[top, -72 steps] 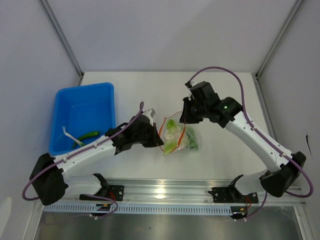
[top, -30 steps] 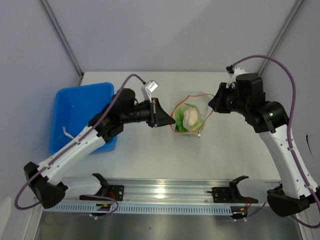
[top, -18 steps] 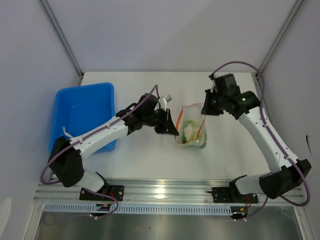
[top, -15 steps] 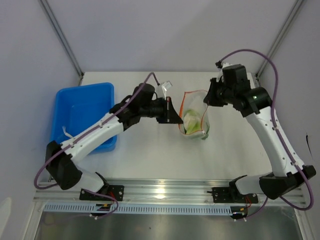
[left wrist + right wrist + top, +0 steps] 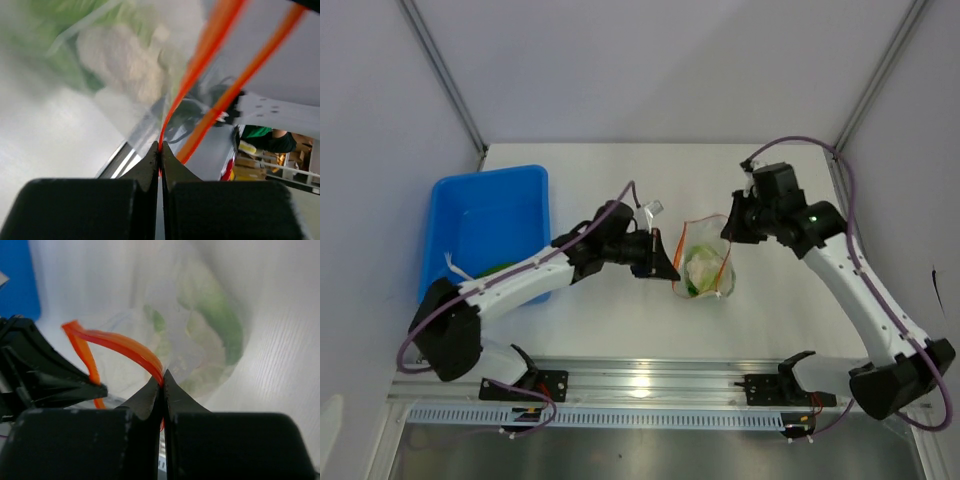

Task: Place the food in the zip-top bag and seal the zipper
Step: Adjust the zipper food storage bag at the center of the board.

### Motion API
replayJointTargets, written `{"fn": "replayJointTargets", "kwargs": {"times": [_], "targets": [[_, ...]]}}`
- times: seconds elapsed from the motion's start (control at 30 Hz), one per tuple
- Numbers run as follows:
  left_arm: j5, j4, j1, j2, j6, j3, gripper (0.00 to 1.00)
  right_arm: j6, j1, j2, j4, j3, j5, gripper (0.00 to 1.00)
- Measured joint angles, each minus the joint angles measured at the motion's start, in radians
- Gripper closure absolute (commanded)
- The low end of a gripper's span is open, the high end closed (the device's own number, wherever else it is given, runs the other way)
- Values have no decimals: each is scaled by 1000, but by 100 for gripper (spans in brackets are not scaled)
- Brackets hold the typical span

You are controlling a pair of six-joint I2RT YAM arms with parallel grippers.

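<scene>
Both grippers and the bag (image 5: 703, 262) have shifted toward 6 o'clock since half a second ago, and the bag hangs lower between them.

Top view: the bag is at mid-table (image 5: 620, 180), mouth up and spread. The left gripper (image 5: 670, 272) holds its 9 o'clock edge and the right gripper (image 5: 729, 231) its 2 o'clock corner. The orange zipper (image 5: 678, 244) runs down both sides of the mouth. Food (image 5: 699, 268), pale and green, sits in the bottom of the bag. The blue bin (image 5: 490, 200) stands well apart at 9 o'clock; a green piece (image 5: 498, 269) lies in it, partly hidden by the left arm.

Left wrist view: the fingers (image 5: 145, 170) are pinched together on one orange strip of the zipper (image 5: 200, 50); a second strip runs just beside it. The food behind the film is blurred.

Right wrist view: the fingers (image 5: 142, 400) are closed tight on the zipper (image 5: 120, 347). Food (image 5: 220, 325) shows through the film at 1 o'clock. The left gripper sits at 9 o'clock on the strip's far end.
</scene>
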Motion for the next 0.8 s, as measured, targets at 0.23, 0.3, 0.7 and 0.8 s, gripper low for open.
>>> {"fn": "replayJointTargets", "kwargs": {"times": [0.23, 0.3, 0.7, 0.8], "targets": [[-9, -70, 2, 134, -8, -19, 99, 9, 54, 87, 2, -47, 14, 100], [-36, -122, 2, 126, 12, 74, 100, 0, 52, 87, -18, 34, 40, 100], [-141, -96, -1, -68, 74, 201, 99, -24, 54, 14, -42, 185, 106, 100], [-134, -46, 0, 6, 71, 101, 99, -21, 59, 20, -26, 101, 101, 100]]}}
